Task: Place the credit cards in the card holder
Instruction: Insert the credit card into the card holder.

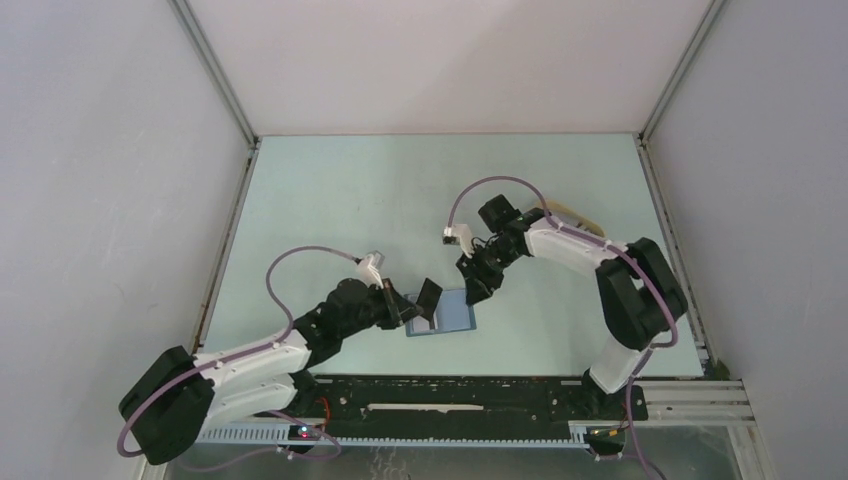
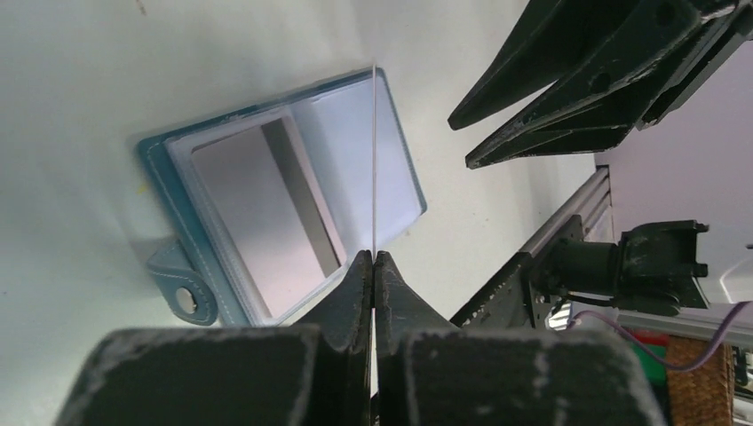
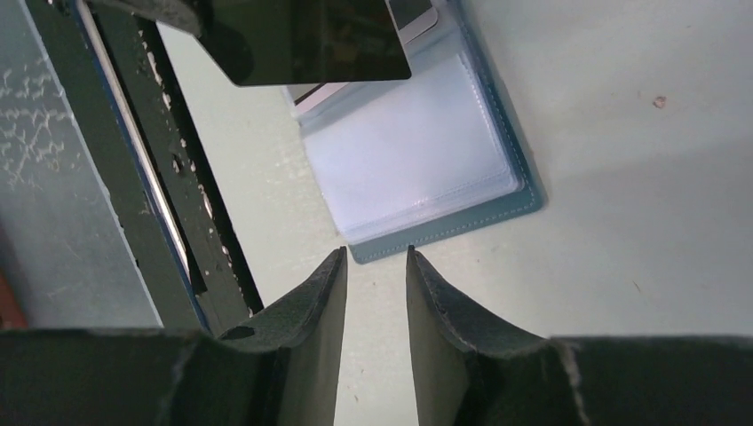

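Note:
The blue card holder (image 1: 455,314) lies open on the table near the front edge. In the left wrist view, one slot of the holder (image 2: 169,177) holds a grey card with a dark stripe (image 2: 266,209). My left gripper (image 2: 374,257) is shut on another card (image 2: 374,160), seen edge-on, and holds it upright over the holder's middle. In the top view this card (image 1: 428,296) looks dark in the left gripper (image 1: 410,311). My right gripper (image 3: 375,257) is open and empty, just off the edge of the holder (image 3: 444,232). It also shows in the top view (image 1: 477,290).
A beige tray (image 1: 572,214) sits behind the right arm at the far right. The black rail (image 1: 450,392) runs along the table's front edge, close to the holder. The right gripper's fingers (image 2: 568,89) hang close beside the held card.

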Motion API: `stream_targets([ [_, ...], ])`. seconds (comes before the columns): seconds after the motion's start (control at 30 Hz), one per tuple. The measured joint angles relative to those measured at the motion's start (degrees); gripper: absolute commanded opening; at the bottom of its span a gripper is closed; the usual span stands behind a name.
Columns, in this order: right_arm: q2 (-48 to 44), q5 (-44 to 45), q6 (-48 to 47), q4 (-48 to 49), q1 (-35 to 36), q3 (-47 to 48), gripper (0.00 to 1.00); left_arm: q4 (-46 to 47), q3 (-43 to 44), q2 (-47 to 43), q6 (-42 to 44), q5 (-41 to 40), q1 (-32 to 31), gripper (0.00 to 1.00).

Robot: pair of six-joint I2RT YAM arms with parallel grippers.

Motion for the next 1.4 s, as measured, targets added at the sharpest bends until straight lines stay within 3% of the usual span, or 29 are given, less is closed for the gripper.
stream_targets([
  [0.5,8.96,-0.33,7.06,-1.14,1.4,4.5,0.31,-1.27,-1.07,-1.07,-3.26,-5.95,-2.34,0.0],
  [1.4,14.86,5.73,11.08,-2.78,1.86,6.88,0.25,0.83,-1.07,8.39,-9.31,-8.0,-5.2,0.0],
])
